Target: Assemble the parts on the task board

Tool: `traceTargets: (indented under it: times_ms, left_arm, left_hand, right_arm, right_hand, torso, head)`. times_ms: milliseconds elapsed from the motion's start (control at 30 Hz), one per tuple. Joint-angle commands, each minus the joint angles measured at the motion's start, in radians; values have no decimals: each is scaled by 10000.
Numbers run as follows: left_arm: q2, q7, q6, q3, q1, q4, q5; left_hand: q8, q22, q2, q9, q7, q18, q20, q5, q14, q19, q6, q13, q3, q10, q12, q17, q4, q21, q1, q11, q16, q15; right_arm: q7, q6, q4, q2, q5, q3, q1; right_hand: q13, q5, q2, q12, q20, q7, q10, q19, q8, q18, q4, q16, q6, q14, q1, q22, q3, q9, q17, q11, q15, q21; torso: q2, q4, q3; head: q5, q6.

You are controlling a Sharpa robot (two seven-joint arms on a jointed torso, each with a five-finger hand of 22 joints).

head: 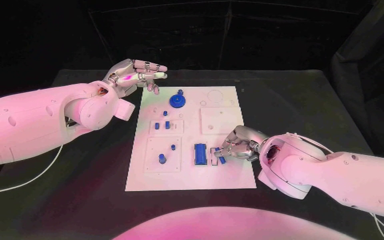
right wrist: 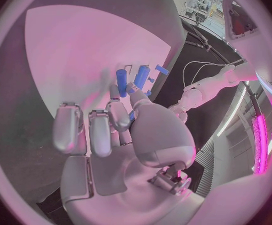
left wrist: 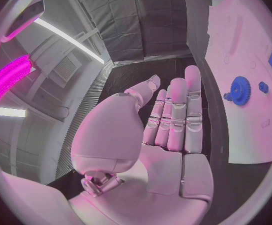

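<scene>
The white task board (head: 192,179) lies in the middle of the black table. A blue gear (head: 177,102) sits near its far end, also seen as the gear (left wrist: 240,90) beside a small blue peg (left wrist: 263,87). Several small blue parts stand in the board's left slots, and a long blue block (head: 199,155) lies near the front. My right hand (head: 237,144) hovers at the board's right side and pinches a small blue part (head: 217,158) between thumb and finger; the part (right wrist: 131,116) shows there too. My left hand (head: 137,76) hovers off the board's far left corner, fingers straight and apart, empty.
Bare black table (head: 88,184) surrounds the board on all sides. A white cable (head: 44,170) trails over the table at the left. Dark curtains close off the back.
</scene>
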Motion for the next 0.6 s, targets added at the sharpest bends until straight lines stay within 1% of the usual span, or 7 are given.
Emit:
traceTargets:
  times_ms: [33, 200, 367, 600]
  left_arm:
    - [12, 14, 115, 7, 15, 26, 33]
    - [12, 5, 115, 7, 15, 28, 33]
    - [9, -1, 118, 7, 16, 38, 32]
    - [-9, -5, 113, 7, 18, 50, 32]
  left_hand:
    - [52, -15, 99, -4, 32, 140, 16, -6, -46, -33, -23, -15, -49, -74, 39, -15, 5, -42, 13, -23, -16, -2]
    - [52, -15, 99, -4, 32, 140, 16, -6, -46, -33, -23, -15, -49, -74, 39, -15, 5, -42, 13, -23, -16, -2]
    - [52, -15, 99, -4, 32, 140, 16, -6, -46, -33, -23, -15, -49, -74, 39, -15, 5, -42, 13, -23, -16, -2]
    - [52, -15, 99, -4, 32, 140, 16, -6, -46, -33, -23, -15, -49, -74, 39, -15, 5, -42, 13, -23, -16, -2]
  right_arm:
    - [-163, -2, -20, 91, -118, 1, 9]
    - [-210, 185, -103, 200, -166, 1, 10]
    - [-368, 555, -202, 277, -177, 2, 10]
    - [-442, 698, -234, 380, -363, 2, 10]
  right_hand:
    - [8, 32, -16, 21, -15, -107, 58, 86, 71, 44, 45, 37, 164, 688, -113, 6, 35, 19, 766, 12, -63, 33]
    - [8, 29, -45, 19, -20, -113, 60, 83, 67, 46, 40, 33, 167, 687, -127, 0, 50, 19, 761, 7, -67, 29]
    - [-5, -44, -121, -7, -32, -120, 61, 81, 73, 45, 111, 27, 217, 685, -281, -1, 90, 29, 756, 1, -75, 26]
    - [-7, -204, -258, -22, -51, -157, 81, 81, 131, 45, 273, 25, 345, 683, -568, 1, 111, 73, 756, -26, -93, 22]
  torso:
    - [2, -5, 0]
    - [-1, -19, 4]
    - [-9, 3, -4]
    - [-7, -8, -1]
  head:
    - [11, -16]
    - [26, -34]
    - [33, -52]
    - [67, -72]
